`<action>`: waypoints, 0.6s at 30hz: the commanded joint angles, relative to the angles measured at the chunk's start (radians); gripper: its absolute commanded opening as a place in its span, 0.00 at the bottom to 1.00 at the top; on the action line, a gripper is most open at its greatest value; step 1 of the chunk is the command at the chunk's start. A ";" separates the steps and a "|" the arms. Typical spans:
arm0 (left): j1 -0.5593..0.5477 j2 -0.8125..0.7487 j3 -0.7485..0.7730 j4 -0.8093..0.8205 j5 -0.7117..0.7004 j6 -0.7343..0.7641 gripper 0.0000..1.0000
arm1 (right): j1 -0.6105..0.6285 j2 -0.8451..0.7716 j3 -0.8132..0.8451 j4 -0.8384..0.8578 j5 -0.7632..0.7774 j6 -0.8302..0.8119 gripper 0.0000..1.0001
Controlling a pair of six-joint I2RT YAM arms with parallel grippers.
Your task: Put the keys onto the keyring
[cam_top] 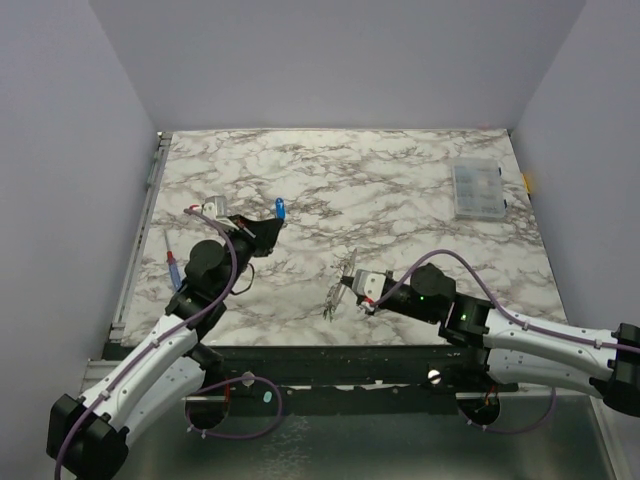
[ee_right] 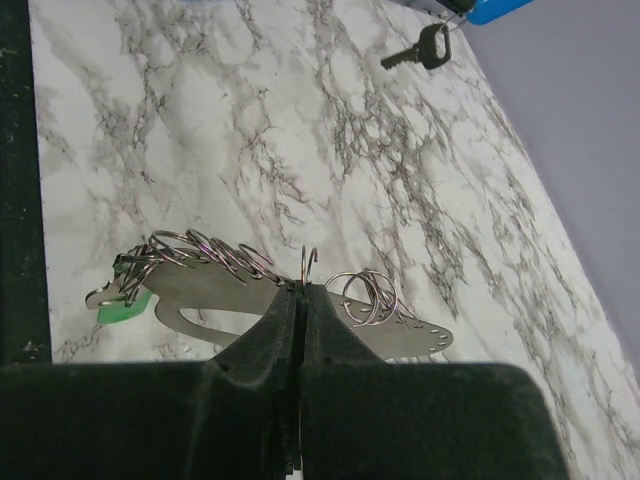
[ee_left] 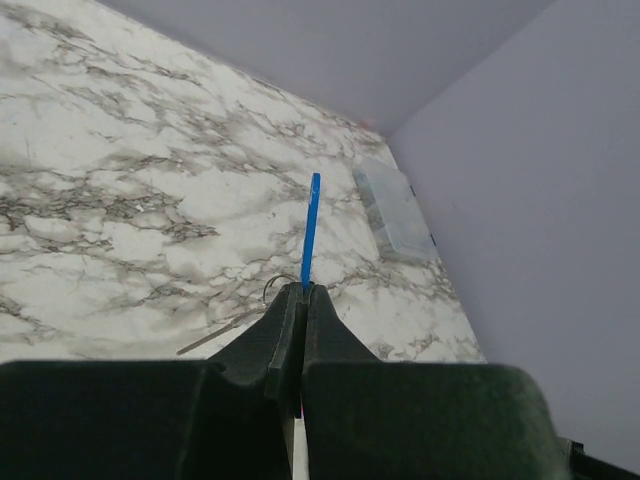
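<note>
Keyring [cam_top: 338,288] is near the middle of the table [cam_top: 400,170] toward the near edge, and the right pincer [cam_top: 354,286] is clamped on it. The left pincer [cam_top: 273,222] is off to the left and a bit farther back, shut on a blue key [cam_top: 281,209] that pokes out of its tips. A clear box [cam_top: 478,190] sits far right and a screwdriver [cam_top: 172,262] lies by the left edge.

Left wrist cam: the pincer [ee_left: 302,292] is fully closed, with the blue key [ee_left: 311,225] edge-on and sticking straight out.

Right wrist cam: the pincer [ee_right: 300,292] is pinched tight on the keyring [ee_right: 200,290], which has wire rings bunched along it and a green key [ee_right: 122,310] at one end. A black key [ee_right: 420,47] hangs from a ring at the left pincer.
</note>
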 commanded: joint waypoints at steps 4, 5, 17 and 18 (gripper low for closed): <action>0.006 0.048 0.049 0.079 0.261 0.060 0.00 | 0.010 0.004 0.057 0.004 -0.014 -0.065 0.01; 0.006 0.054 0.053 0.083 0.283 0.067 0.00 | 0.010 0.002 0.060 -0.006 -0.023 -0.068 0.01; 0.006 0.043 0.077 0.116 0.473 0.212 0.00 | 0.010 -0.037 0.088 -0.078 -0.180 -0.037 0.01; 0.006 0.043 0.084 0.121 0.497 0.227 0.00 | 0.010 -0.032 0.094 -0.086 -0.191 -0.035 0.01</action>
